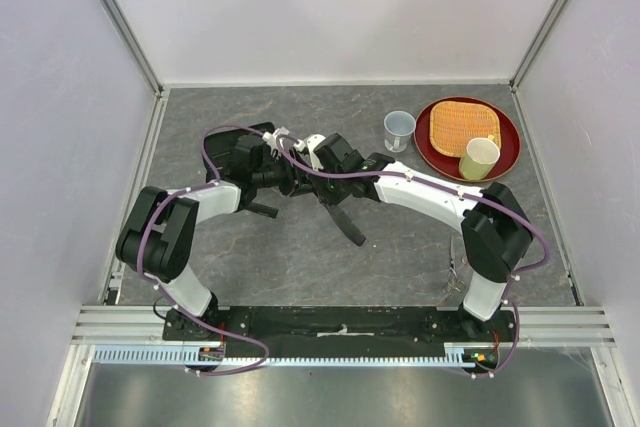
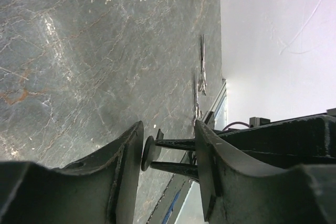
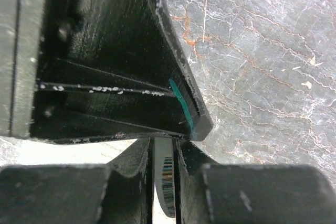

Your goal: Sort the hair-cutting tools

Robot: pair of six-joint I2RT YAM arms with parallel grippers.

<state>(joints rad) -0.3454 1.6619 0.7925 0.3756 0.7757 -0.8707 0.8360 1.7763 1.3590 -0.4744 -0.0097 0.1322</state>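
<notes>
Okay, so the table (image 1: 300,257) is a dark grey stone-look slab with pale veins and a few rusty streaks, boxed in by plain white walls (image 1: 330,7) on aluminium rails. At the far right sits a red plate (image 1: 424,150) carrying a woven mat (image 1: 462,125) and a yellow cup (image 1: 480,157), with a clear cup (image 1: 399,130) just beside the plate.

Both my arms meet mid-table. The right gripper (image 3: 164,153) is pinched down on a comb (image 3: 165,187), held on edge with its teeth showing, right in front of the black case (image 3: 105,77). From overhead the comb's long axis runs diagonally, from where the grippers meet out toward the near right.

The left gripper (image 2: 169,135) has its jaws standing apart with some black piece spanning the gap. I can't tell whether it's actually clamping that.

The scissors (image 2: 202,66) lie flat on the table by the right wall, near the right arm's base, one after the other, both running alongside the wall.
</notes>
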